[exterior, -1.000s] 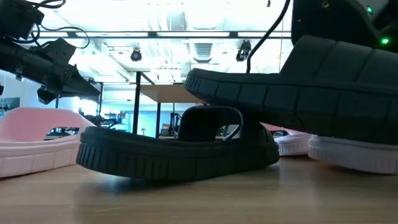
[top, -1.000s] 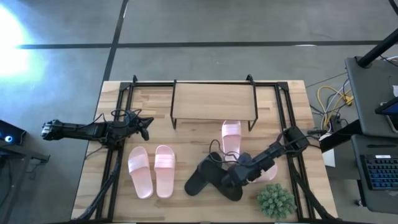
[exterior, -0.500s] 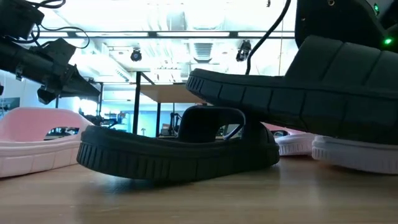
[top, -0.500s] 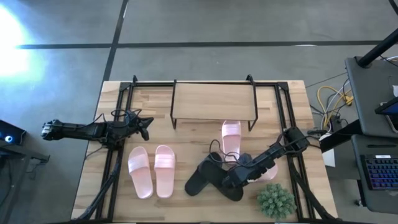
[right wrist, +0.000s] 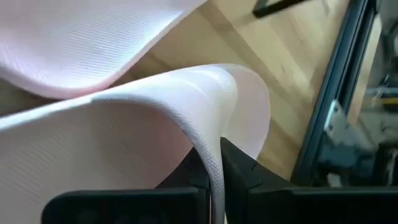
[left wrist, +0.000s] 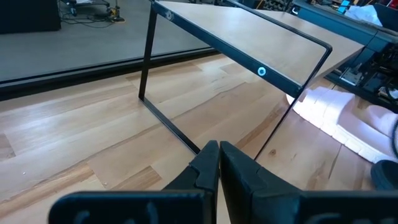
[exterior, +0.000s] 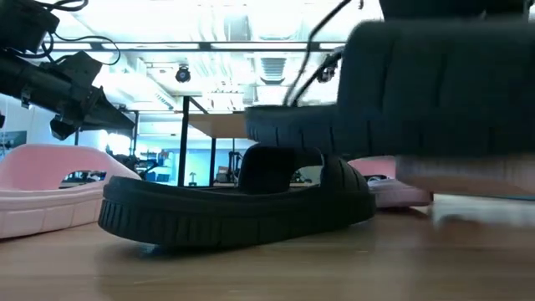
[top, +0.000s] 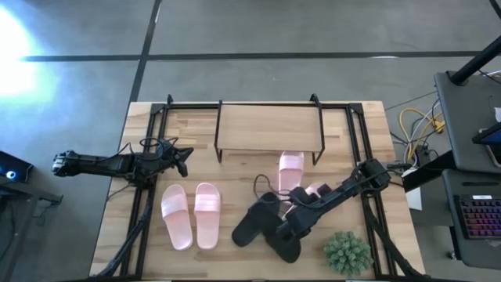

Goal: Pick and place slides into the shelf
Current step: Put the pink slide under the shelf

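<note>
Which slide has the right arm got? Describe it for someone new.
Right side of the table, between shelf and plant. It's the pink slide under the right arm, strap pinched in the right gripper; the other pink slide nearby lies free.

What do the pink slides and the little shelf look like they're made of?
The pink slides look like soft matte foam or rubber: the strap bends where the right gripper pinches it, and shows a fine ribbed texture. The shelf appears to be pale wood with visible grain, on thin black metal legs.
</note>
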Tool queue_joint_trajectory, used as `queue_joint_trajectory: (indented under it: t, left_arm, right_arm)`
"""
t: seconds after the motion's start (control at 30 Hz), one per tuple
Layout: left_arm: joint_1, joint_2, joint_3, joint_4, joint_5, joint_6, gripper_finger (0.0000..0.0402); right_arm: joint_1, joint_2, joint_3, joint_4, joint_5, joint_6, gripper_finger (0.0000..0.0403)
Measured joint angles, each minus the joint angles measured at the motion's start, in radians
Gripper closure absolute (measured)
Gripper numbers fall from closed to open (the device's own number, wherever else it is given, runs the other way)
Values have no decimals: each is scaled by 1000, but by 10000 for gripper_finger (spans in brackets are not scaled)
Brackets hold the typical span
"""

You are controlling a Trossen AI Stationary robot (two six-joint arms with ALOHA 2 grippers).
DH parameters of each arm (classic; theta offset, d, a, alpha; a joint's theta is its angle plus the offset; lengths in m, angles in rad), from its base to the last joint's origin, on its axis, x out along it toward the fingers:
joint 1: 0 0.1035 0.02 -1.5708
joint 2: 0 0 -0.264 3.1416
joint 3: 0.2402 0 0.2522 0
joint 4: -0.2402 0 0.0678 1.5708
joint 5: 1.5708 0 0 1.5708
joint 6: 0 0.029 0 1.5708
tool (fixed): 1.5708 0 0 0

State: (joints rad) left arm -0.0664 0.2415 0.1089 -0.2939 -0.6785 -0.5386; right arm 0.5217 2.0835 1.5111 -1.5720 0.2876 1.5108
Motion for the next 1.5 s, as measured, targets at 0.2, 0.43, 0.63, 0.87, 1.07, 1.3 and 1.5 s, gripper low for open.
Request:
queue_joint_trajectory:
  t: [0.2,0.43,0.63,0.87,1.07,1.3,1.5]
  left_arm:
    - [0,0,0,0,1,0,402]
    - [0,0,0,-1,3,0,402]
    - [0,0,0,0,2,0,402]
    - [0,0,0,0,1,0,402]
    - [0,0,0,0,-2,0,402]
    - [0,1,0,0,-1,0,402]
    - [0,0,0,0,-1,0,402]
  right_arm:
    - [0,-1,-29,1,5,-338,394]
    - [-5,-4,-85,0,5,-595,394]
    - [-6,-35,-108,13,5,-696,394]
    - [-5,-52,-124,100,15,-796,394]
    - [-19,-54,-124,172,88,-946,394]
    - [-77,-55,-104,202,173,-1004,394]
    - [-140,-55,-104,211,268,-942,394]
